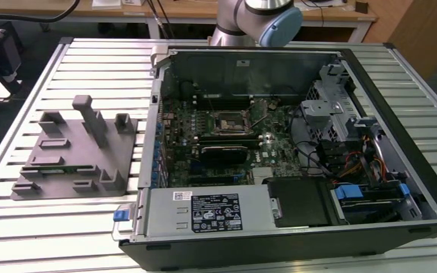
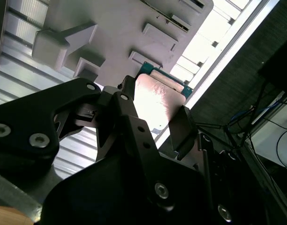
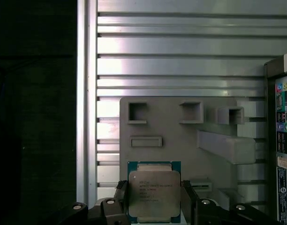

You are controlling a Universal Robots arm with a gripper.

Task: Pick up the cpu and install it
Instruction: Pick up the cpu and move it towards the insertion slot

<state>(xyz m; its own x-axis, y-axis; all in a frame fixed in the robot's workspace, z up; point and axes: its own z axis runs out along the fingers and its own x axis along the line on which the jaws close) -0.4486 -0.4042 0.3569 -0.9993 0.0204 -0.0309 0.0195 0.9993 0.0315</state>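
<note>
In both wrist views my gripper (image 3: 154,200) (image 2: 155,108) is shut on the cpu (image 3: 154,190) (image 2: 158,96), a small square chip with a pale silver top and a green edge. Black fingers (image 3: 121,199) press on two opposite sides of it. The chip hangs in the air over the left side of the grey tray (image 3: 181,136) (image 2: 120,28), apart from it. In the exterior view the tray (image 1: 74,153) lies on the slatted table at the view's left, and the black square socket frame (image 1: 226,120) sits on the motherboard inside the open computer case (image 1: 295,148).
The arm's base (image 1: 256,17) stands behind the case. Upright posts (image 1: 89,111) rise from the tray. Inside the case are a silver-grey power supply (image 1: 203,213), drive cages (image 1: 340,108) and cable bundles (image 1: 355,165). The case wall (image 3: 284,140) lies beside the tray.
</note>
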